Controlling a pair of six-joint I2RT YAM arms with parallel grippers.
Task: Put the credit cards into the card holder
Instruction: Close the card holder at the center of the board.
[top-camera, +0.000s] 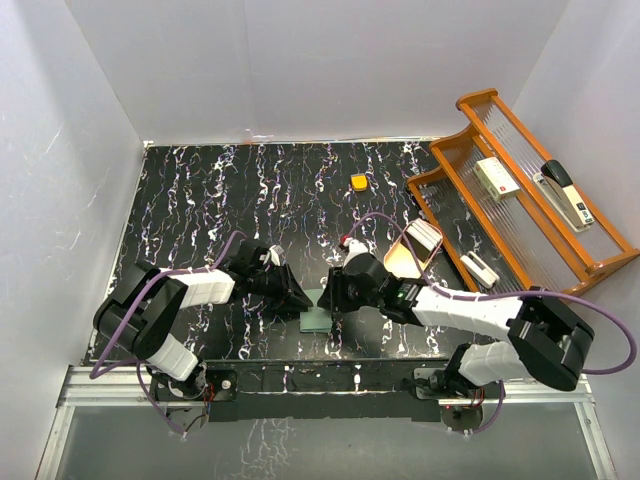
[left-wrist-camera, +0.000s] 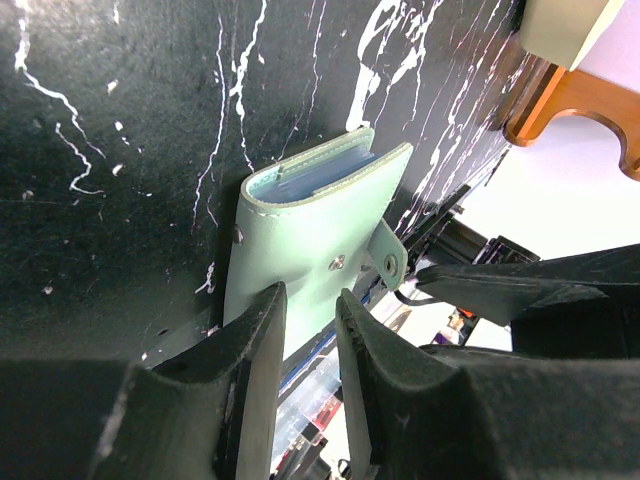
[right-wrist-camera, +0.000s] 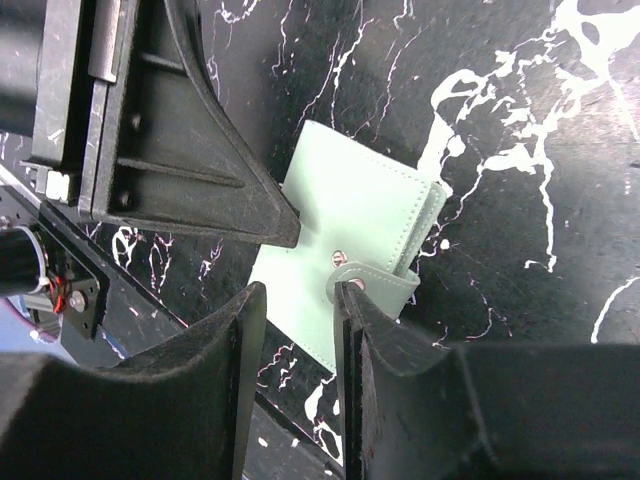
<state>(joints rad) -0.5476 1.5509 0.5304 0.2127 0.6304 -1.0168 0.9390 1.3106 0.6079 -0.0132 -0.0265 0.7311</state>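
Found the card holder (top-camera: 316, 320) lying folded on the tabletop (top-camera: 200, 220), close to the near edge, between the two arms. Noted the snap tab (left-wrist-camera: 388, 258) unfastened and hanging off the side, clear of its stud (left-wrist-camera: 338, 262).

Logged the left end effector (left-wrist-camera: 308, 300) with jaws narrowly parted, low over the holder's left edge, toward its far half, pinching nothing visible. From the right wrist view, saw one of its fingers touching or nearly touching the cover (cannot tell which). Logged the right end effector (right-wrist-camera: 297, 290) likewise parted by a slim gap, poised over the cover with the tab just beside one fingertip, nothing clamped.

Made out no loose credit cards in any view. Spotted pale bluish layers (left-wrist-camera: 318, 172) in the holder's mouth; cards or pocket sleeves, cannot tell.

Judged the step in hand as opening or steadying the holder. Unable to judge from here whether any cards are already in.

To do it well:
- Pin the lower cover flat with the left, pressing near the spine rather than the free edge.
- Take the tab or top cover with the right and swing it over slowly, without dragging the holder off the near edge.
- Keep the two sets of fingers from colliding, given so little room between them.
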